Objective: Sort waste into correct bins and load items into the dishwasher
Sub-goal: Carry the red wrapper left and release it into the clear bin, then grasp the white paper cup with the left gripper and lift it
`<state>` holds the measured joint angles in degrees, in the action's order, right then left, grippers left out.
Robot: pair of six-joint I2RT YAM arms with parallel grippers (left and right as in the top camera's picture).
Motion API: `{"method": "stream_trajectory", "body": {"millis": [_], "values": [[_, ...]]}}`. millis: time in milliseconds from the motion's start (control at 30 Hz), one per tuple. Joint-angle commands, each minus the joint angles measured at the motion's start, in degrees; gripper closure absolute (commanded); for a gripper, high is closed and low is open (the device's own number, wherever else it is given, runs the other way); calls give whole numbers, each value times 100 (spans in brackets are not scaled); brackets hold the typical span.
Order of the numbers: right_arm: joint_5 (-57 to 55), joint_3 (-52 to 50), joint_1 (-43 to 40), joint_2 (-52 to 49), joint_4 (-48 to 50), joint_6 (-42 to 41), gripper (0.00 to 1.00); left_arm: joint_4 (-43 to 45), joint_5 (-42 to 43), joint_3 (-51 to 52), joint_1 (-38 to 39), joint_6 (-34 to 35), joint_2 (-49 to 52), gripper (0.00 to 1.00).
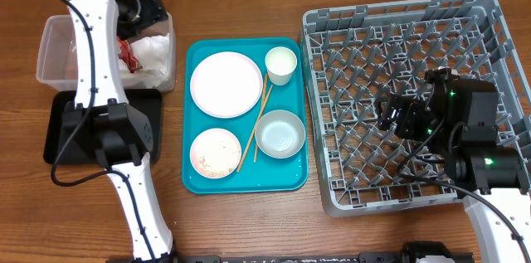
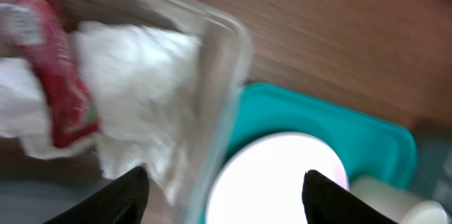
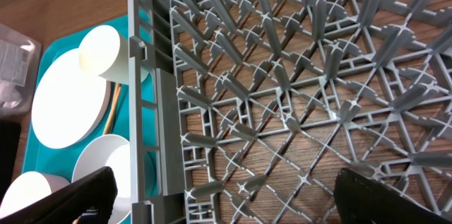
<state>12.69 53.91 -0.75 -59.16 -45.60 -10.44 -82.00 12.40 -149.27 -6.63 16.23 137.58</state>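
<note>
The clear tub holds a crumpled white napkin and a red-and-white wrapper. My left gripper hovers over the tub's right end, open and empty; in the left wrist view the napkin, the wrapper and the large plate lie below it. The large plate, the small plate with rice grains, the cup, the bowl and the chopsticks sit on the teal tray. My right gripper is open over the grey rack.
The black tray lies in front of the tub, partly under my left arm. In the right wrist view my open jaws are above the rack's grid, with the cup and the bowl beyond it.
</note>
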Motion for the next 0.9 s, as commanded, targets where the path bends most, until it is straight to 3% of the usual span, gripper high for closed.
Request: {"method": "stream_trajectory", "body": {"millis": [0, 333, 533, 800, 867], "values": [[26, 151, -28, 9, 33, 0, 0, -219, 564, -166, 439, -566, -424, 30], [26, 151, -28, 9, 50, 0, 0, -129, 555, -109, 1812, -1770, -125, 28], [26, 151, -28, 9, 46, 0, 0, -31, 304, -109, 2295, -2011, 350, 30], [26, 151, -28, 9, 46, 0, 0, 280, 201, -109, 2516, -2186, 1045, 41], [26, 151, -28, 9, 46, 0, 0, 310, 203, -109, 2516, -2184, 1187, 50]]}}
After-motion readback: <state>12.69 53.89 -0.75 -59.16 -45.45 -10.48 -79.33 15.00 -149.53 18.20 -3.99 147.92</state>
